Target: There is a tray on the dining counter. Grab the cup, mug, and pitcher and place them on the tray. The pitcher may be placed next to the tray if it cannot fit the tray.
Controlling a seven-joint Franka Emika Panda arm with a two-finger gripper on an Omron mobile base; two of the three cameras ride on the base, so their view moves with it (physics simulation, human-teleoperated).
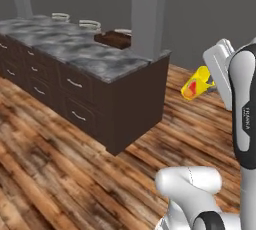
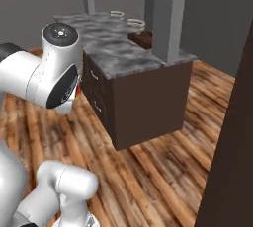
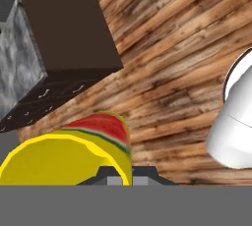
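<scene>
Wood-plank flooring (image 1: 60, 174) all around the dining counter (image 1: 95, 56), a marbled grey slab on a dark cabinet base with drawer pulls along its near face. Far down that counter, beside a grey pillar (image 1: 147, 14), sits the tray (image 1: 114, 38), dark brown and low-rimmed, with nothing visibly on it yet. Beyond the tray along the same counter, three pale ring-shaped items (image 1: 75, 20), too small to identify. Off the counter's near corner and out over the floor hangs the cup (image 1: 196, 85), yellow with red-orange marks, tipped on its side and carried in the gripper (image 3: 120, 173). Jaws pinched close on the cup's wall, one fingertip inside the rim and one outside, judging from the hand view. Probably gripped by the rim so the cup can be lowered straight onto the tray and released cleanly. Well short of the tray for now, with the whole counter corner between cup and tray. Likely mid-transport; mug and pitcher nowhere identifiable, so most of the task apparently remaining.
</scene>
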